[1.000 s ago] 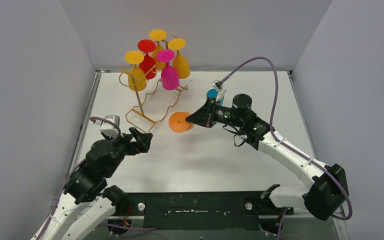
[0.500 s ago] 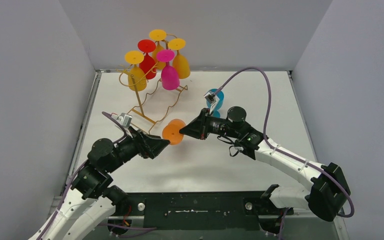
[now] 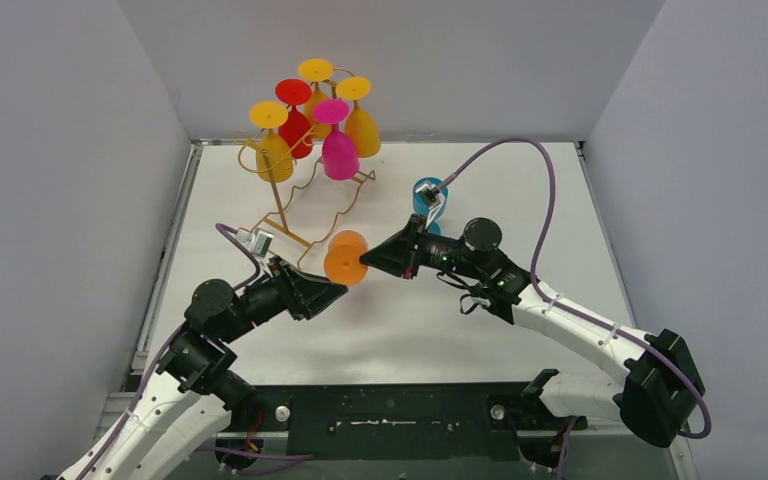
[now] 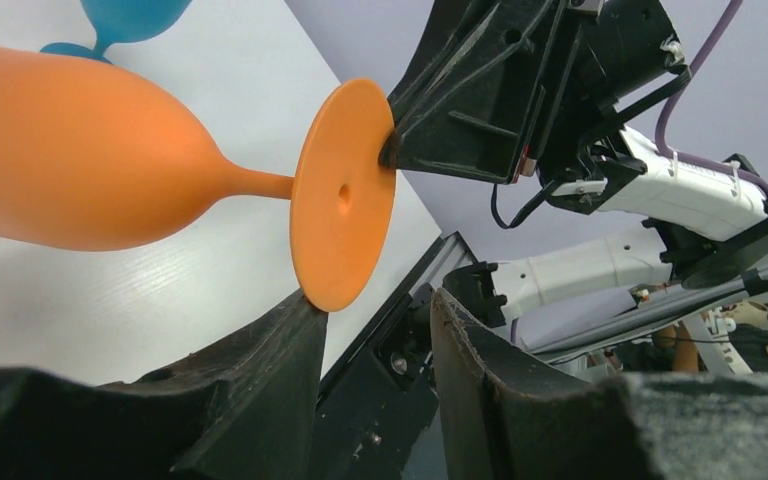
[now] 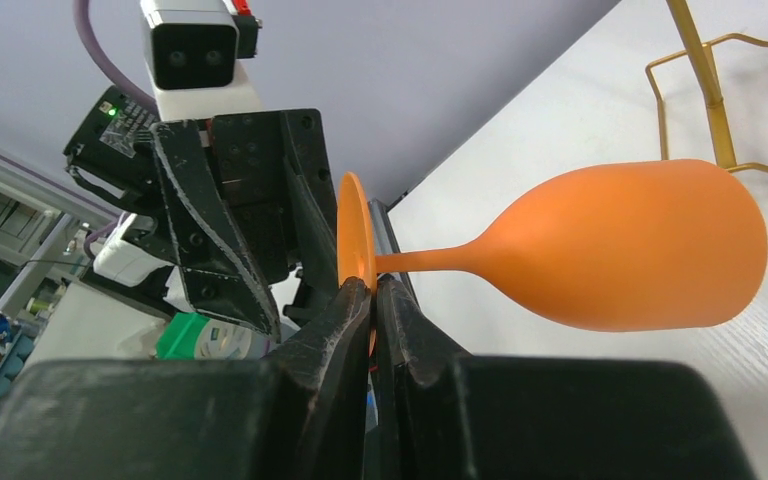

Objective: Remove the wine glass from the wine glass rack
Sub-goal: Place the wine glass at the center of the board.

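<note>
Two hands are crowding one glass. My right hand [image 3: 364, 263] is clamping the foot rim of the smooth orange plastic wine glass [image 3: 345, 258], which is hanging upside down above the white table [image 3: 560, 200], just clear of the thin gold wire wine glass rack [image 3: 280, 200]. My left hand [image 3: 338, 289] is gaping at the foot's lower edge. I'm reading this as a handover: next I'm needing a firm left pinch before the right releases.

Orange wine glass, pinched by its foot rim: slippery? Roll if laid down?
May pivot: the right gripper pinches only the thin foot edge of the orange wine glass, bowl hanging down. Looks like opaque matte plastic, so likely light, not brittle. Laid down, the round bowl would probably roll.
</note>
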Available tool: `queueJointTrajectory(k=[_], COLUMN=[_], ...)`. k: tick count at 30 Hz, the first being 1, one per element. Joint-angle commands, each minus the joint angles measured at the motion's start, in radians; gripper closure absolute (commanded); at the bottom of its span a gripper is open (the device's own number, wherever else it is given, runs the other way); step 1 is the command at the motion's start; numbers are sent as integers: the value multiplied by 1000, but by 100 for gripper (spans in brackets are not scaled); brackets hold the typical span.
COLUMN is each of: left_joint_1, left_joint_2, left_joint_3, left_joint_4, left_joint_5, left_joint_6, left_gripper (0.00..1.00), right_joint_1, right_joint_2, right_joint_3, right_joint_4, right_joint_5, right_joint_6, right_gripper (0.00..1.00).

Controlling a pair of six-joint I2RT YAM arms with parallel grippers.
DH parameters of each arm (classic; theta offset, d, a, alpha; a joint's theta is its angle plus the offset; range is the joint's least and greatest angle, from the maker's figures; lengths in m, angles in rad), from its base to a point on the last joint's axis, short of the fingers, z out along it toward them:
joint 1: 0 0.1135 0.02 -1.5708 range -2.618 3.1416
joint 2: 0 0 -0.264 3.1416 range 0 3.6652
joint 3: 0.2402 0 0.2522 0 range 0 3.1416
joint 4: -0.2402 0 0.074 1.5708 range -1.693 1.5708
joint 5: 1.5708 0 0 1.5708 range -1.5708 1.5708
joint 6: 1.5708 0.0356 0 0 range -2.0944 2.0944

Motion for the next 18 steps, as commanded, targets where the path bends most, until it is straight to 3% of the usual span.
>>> queueJointTrajectory(k=[1, 18], left_joint_1=[1, 1], left_joint_2=[-19, -32], left_joint_3=[-30, -81], left_joint_4=[161, 269], left_joint_5=[30, -34], left_joint_6=[-58, -105], left_gripper=[60, 84], right_joint_1=[4, 4], right_joint_2=[-18, 12], right_joint_3=[-2, 3], right_joint_4=[132, 164], right_joint_5=[-15, -124], right_joint_6=[9, 38], right_gripper=[100, 100])
